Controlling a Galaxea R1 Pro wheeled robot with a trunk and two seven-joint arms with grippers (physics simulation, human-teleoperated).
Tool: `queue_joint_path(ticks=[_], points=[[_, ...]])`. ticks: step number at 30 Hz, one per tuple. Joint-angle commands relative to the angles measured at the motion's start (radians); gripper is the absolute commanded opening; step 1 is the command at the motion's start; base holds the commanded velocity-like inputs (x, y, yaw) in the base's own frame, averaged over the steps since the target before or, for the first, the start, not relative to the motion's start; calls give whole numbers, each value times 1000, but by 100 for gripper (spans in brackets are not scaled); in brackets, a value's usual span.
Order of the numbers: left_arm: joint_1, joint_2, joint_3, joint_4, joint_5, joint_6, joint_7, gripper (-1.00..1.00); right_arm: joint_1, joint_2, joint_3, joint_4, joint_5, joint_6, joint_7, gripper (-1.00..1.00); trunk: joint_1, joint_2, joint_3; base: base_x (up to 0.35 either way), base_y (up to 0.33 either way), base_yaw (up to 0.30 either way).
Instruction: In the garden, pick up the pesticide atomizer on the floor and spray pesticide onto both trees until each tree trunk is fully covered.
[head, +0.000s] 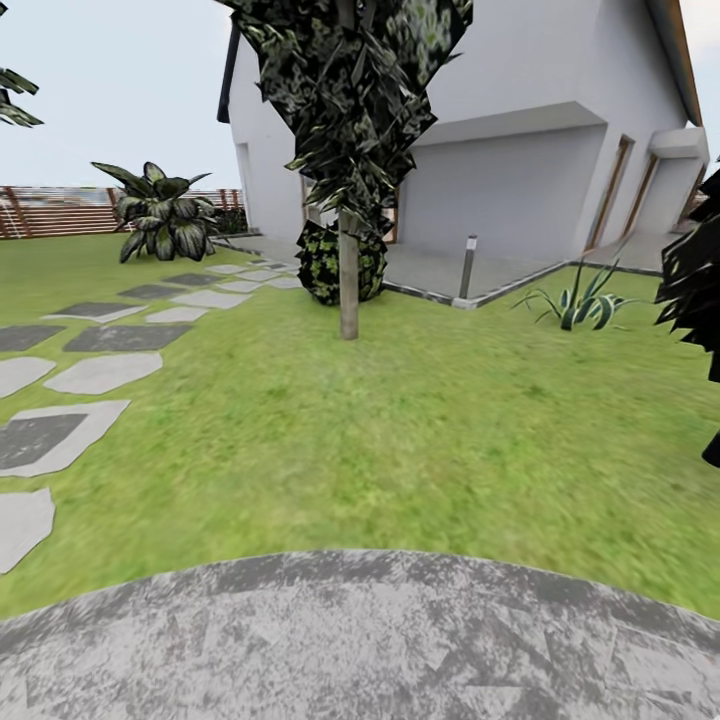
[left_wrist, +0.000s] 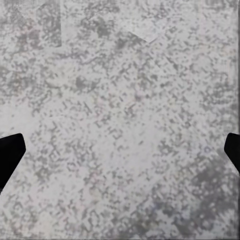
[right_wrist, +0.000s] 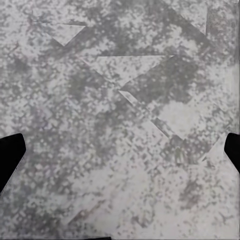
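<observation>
I look out over the garden lawn. A tree stands mid-lawn ahead, with a straight grey-tan tree trunk and a dark mottled-green crown above it. The pesticide atomizer is out of view. In the left wrist view, my left gripper hangs over speckled grey stone, its dark fingertips far apart at the picture's edges with nothing between them. The right gripper stands the same way over grey stone, fingertips wide apart and empty.
A rounded grey stone pad lies just below me. Grey stepping stones run along the left toward a white house. A round shrub, a short post, a spiky plant, a dark bush and a slat fence ring the grass.
</observation>
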Motion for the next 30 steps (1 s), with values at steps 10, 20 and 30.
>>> queue_joint_path(ticks=[10, 20, 30], points=[[-1, 0, 0, 0, 7, -3, 1, 100, -1, 0, -2, 0, -2, -3, 0, 100, 0, 0, -1, 339, -80, 0], [-1, 0, 0, 0, 7, -3, 0, 100, -1, 0, -2, 1, -2, -2, 2, 100, 0, 0, -1, 339, -29, 0], [-1, 0, 0, 0, 7, -3, 0, 100, -1, 0, 0, 3, -2, -2, 2, 100, 0, 0, -1, 339, -1, 0]])
